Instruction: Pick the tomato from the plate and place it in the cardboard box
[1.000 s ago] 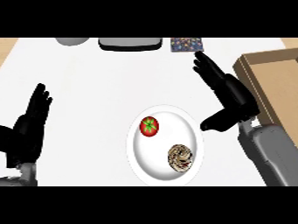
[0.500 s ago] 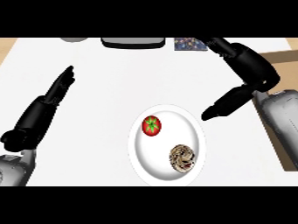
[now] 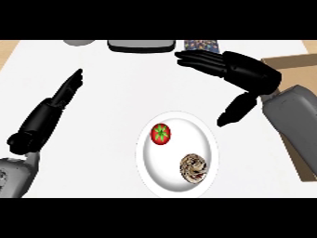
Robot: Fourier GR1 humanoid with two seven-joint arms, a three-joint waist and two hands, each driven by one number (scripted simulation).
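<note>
Above the white plate point(image 3: 209, 139), the right hand point(image 3: 236, 69) is now swinging across from the cardboard box point(image 3: 305, 65) side, fingers spread and holding nothing, thumb hanging down near the rim, so the reach looks under way while the tomato point(image 3: 161, 134) is still sitting on the plate beside a brown patterned food item point(image 3: 194, 167). Over at the left, the left hand point(image 3: 48, 114) is lying stretched out flat with straight fingers, and nothing seems to be blocking the tomato; a grey tray point(image 3: 140, 45), a grey bowl point(image 3: 78, 42) and a patterned packet point(image 3: 201, 45) are sitting well back.

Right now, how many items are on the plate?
2: the tomato on the upper left of the plate, and a brown patterned item at its lower right. Nothing hides the plate.
</note>
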